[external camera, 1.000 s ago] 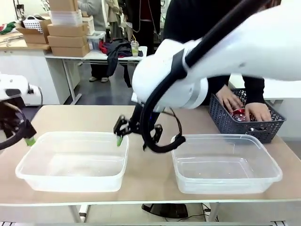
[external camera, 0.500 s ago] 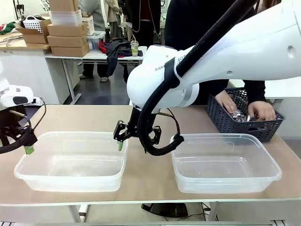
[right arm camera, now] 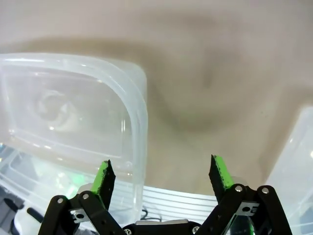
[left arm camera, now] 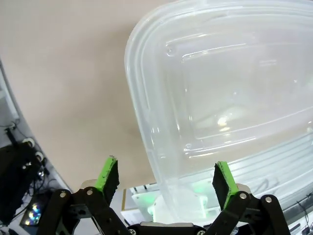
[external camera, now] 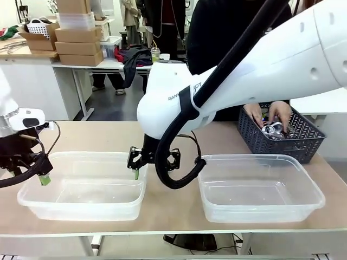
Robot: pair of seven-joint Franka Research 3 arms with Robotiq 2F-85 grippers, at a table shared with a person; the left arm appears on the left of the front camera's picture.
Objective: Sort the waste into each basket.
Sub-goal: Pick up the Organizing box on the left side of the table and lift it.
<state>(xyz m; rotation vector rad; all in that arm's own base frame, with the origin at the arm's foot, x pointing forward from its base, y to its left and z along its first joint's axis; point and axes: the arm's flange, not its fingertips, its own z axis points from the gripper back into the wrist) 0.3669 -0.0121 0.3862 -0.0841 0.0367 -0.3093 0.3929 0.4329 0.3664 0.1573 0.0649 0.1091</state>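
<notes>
Since a second ago the left gripper (external camera: 42, 176) has dropped from beside the left tub (external camera: 81, 209) to its left end wall, and the right gripper (external camera: 136, 171) has swung a little left and lower onto that tub's right rim, while the person's hands (external camera: 255, 114) have shifted inside the dark blue basket (external camera: 303, 145). In the left wrist view the left gripper (left arm camera: 164, 178) has its jaws wide apart, with the tub's wall (left arm camera: 146, 147) running up between them. In the right wrist view the right gripper (right arm camera: 164, 176) also has its jaws apart, straddling the tub's rounded corner (right arm camera: 139, 122), which sits nearer one finger. Bracketing both ends like this looks like a setup for gripping or shifting the tub, not for picking waste. The shiny waste (external camera: 271, 130) lies in the dark blue basket under the person's hands, well apart from both sets of jaws. Both the left tub and the right tub (external camera: 260, 158) look empty.
</notes>
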